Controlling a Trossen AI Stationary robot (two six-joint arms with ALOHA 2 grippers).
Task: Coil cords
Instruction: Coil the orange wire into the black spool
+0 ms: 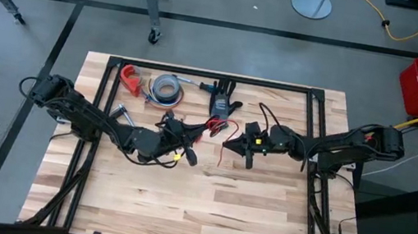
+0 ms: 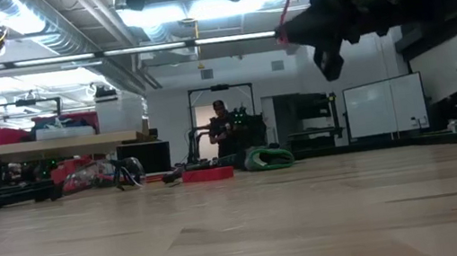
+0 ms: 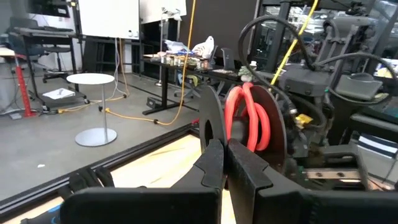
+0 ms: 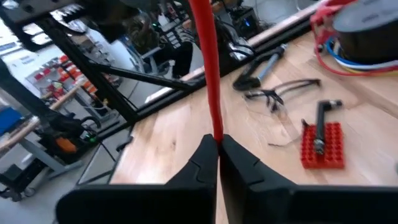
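The cord is a thin red lead on a black spool, held up between my two grippers over the middle of the table. In the left wrist view it forms red loops [image 3: 249,118] around the black spool [image 3: 208,118]. My left gripper [image 1: 188,133] is shut at these loops [image 3: 222,158]. My right gripper [image 1: 231,144] is shut on a single red lead [image 4: 210,74]. In the low view my right gripper is well above the tabletop, with the red lead [image 2: 283,15] beside it. My left gripper pinches the black spool's lower part [image 3: 210,138] between its two fingertips. The red loops stand just beyond the tips; whether they are in the pinch too, I cannot tell. The coil is lifted clear of the table. My right gripper pinches the red lead [image 4: 215,129] between its two fingertips. The lead runs straight on from the tips toward the left gripper. It is held clear of the table.
At the far side lie a black glove [image 1: 224,98], a grey tape roll [image 1: 168,88] and a red clamp [image 1: 132,79]. Safety glasses [image 4: 280,93], a red brick plate [image 4: 323,146] and a tool [image 4: 261,68] lie left of centre. The near half shows bare wood [image 1: 194,214].
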